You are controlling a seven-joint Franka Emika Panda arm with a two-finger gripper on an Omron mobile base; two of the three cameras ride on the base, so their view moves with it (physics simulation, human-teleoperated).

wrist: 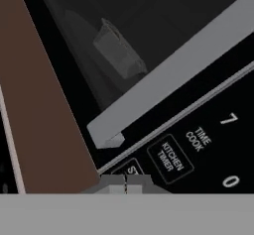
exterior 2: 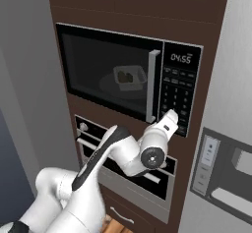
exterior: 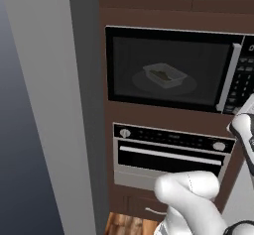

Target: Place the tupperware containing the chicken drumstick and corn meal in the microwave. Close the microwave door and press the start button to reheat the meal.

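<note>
the microwave (exterior 2: pixel 129 82) sits built into the brown cabinetry across the upper middle of both base views, with the microwave door (exterior: pixel 168 70) shut flat against it. through the dark glass the tupperware (exterior: pixel 164 75) rests on the round white plate (exterior: pixel 191 86), centre of the cavity, with brownish food dimly visible inside. the door's grey handle (exterior 2: pixel 153 86) stands vertical just left of the black keypad (exterior 2: pixel 178 97), where the display (exterior 2: pixel 180 58) glows. the pincer (wrist: pixel 126 184) is closed tight with nothing in it, its tips together at the bottom of the hand view, right up at the keypad's lower buttons beside "kitchen timer". below sits the knobbed oven (exterior: pixel 171 154).
</note>
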